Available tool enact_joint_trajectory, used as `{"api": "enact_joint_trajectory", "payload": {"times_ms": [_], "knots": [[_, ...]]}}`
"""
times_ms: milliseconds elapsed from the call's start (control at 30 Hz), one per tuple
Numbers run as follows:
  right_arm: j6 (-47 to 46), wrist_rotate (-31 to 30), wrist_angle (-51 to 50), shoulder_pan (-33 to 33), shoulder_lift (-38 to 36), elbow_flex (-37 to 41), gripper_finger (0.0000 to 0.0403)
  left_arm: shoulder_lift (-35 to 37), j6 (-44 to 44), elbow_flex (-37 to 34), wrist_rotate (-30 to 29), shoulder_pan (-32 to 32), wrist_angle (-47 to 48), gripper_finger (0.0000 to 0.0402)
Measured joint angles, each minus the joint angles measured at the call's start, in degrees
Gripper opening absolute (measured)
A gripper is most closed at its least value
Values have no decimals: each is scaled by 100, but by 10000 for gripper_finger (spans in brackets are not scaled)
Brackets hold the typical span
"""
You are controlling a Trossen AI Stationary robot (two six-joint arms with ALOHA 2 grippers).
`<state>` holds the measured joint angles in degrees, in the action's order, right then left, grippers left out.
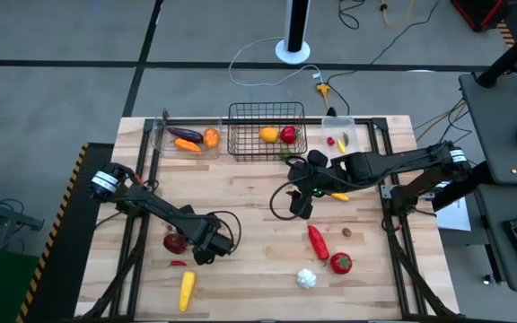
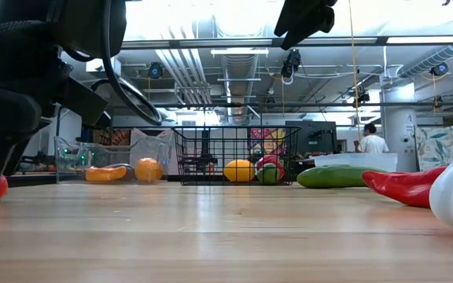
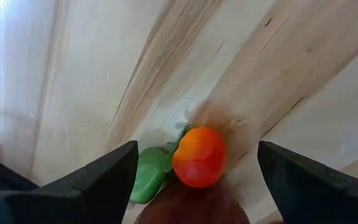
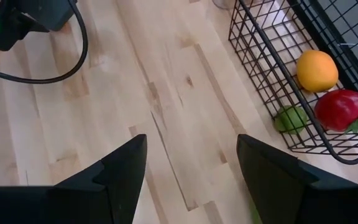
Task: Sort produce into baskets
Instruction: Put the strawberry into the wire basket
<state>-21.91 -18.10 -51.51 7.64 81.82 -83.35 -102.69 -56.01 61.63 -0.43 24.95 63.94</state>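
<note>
While the high view lays out the whole table [image 1: 240, 269], the left gripper [image 1: 206, 254] sits low at the front left beside a dark red tomato [image 1: 175, 241], with a yellow corn [image 1: 187, 289] nearer the front edge; the right gripper [image 1: 300, 208] hangs over mid-table, short of the black wire basket [image 1: 267, 144] holding an orange [image 1: 268, 135] and a red fruit [image 1: 288, 135]. A clear bin [image 1: 187, 135] left of the basket holds an eggplant [image 1: 185, 134]; a red pepper [image 1: 318, 240], strawberry [image 1: 340, 263] and white garlic [image 1: 306, 278] lie at front right. From table height, a green cucumber [image 2: 329, 176] shows beside the basket. The left wrist view reveals a small orange-red fruit with a green leaf [image 3: 199, 157] between that gripper's wide-apart fingers [image 3: 110, 177], untouched. Past the right wrist's parted, empty fingers [image 4: 126, 165] lies bare wood, the basket off to one side.
</note>
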Motion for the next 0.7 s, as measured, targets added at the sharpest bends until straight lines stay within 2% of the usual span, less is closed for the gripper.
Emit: {"api": "enact_joint_trajectory", "payload": {"times_ms": [133,400,700], "knots": [[0,-1,0,0,0,0,242,0,46,-13,0,2,-10,304],[0,-1,0,0,0,0,242,0,87,-28,-29,0,-119,263],[0,-1,-2,0,2,0,242,0,87,-28,-56,2,-154,259]]}}
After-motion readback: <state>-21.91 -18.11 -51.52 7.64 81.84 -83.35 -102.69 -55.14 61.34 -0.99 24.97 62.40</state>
